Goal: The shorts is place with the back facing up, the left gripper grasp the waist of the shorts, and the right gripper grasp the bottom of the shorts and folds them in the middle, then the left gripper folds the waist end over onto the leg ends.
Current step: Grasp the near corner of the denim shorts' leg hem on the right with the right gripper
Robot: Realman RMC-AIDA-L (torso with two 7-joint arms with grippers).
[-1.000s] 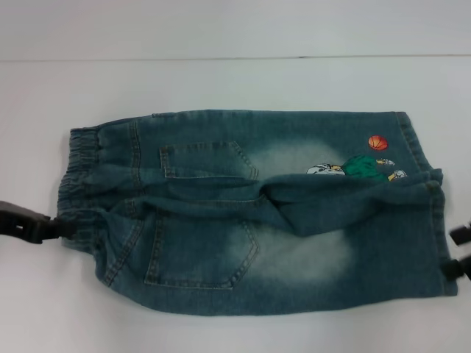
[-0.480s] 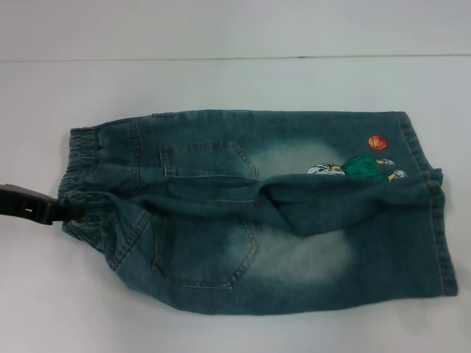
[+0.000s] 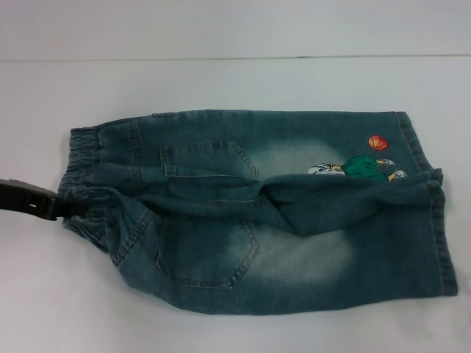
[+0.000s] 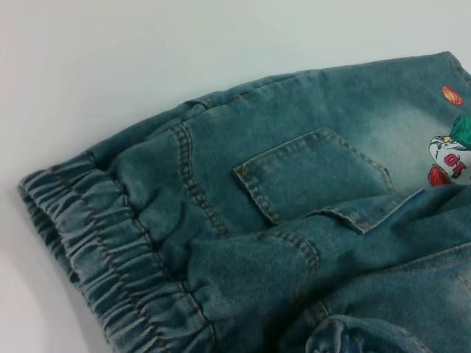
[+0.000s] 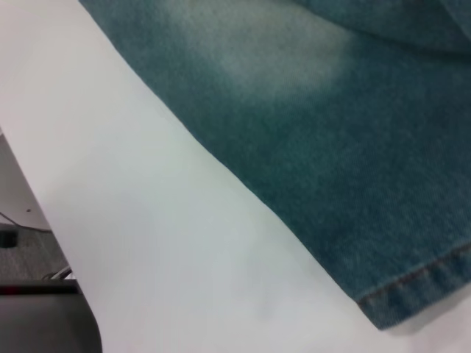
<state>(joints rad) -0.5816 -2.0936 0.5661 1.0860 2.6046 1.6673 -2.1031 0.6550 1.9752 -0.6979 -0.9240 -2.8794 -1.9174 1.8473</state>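
The left gripper (image 3: 62, 208) has its fingers clamped on the shorts' (image 3: 294, 220) waistband (image 3: 85, 173), long axis running rightward toward the leg hems (image 3: 441, 235).

White desk (image 3: 235, 81) carries denim shorts (image 3: 294, 250) lying flat, back pockets up, elastic waist toward robot's left, leg hems toward right. Lower leg rumpled over middle. Desk edge visible in right wrist view.
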